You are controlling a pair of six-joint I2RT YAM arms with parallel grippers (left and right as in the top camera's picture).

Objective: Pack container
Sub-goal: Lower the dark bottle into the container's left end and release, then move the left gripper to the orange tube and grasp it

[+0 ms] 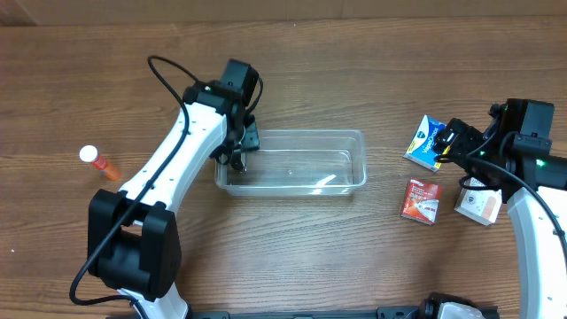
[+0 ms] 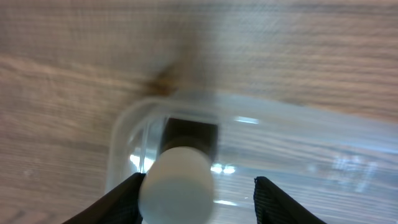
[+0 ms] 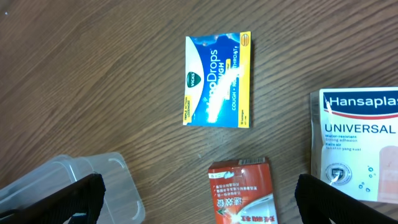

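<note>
The clear plastic container (image 1: pixel 341 164) lies in the middle of the table. It also shows in the left wrist view (image 2: pixel 298 134) and as a corner in the right wrist view (image 3: pixel 106 186). My left gripper (image 1: pixel 236 158) hangs over its left end, jaws open (image 2: pixel 198 183). A small dark bottle with a white cap (image 2: pixel 177 183) sits inside the container's corner, against the left finger and apart from the right one. My right gripper (image 1: pixel 447 143) is open and empty (image 3: pixel 199 190) above a blue cough-drop box.
The blue cough-drop box (image 1: pixel 427 142), a red box (image 1: pixel 422 200) and a white plaster box (image 1: pixel 478 206) lie right of the container. The blue box (image 3: pixel 217 79) and the white box (image 3: pixel 360 143) also show in the right wrist view. An orange tube with a white cap (image 1: pixel 99 161) lies far left.
</note>
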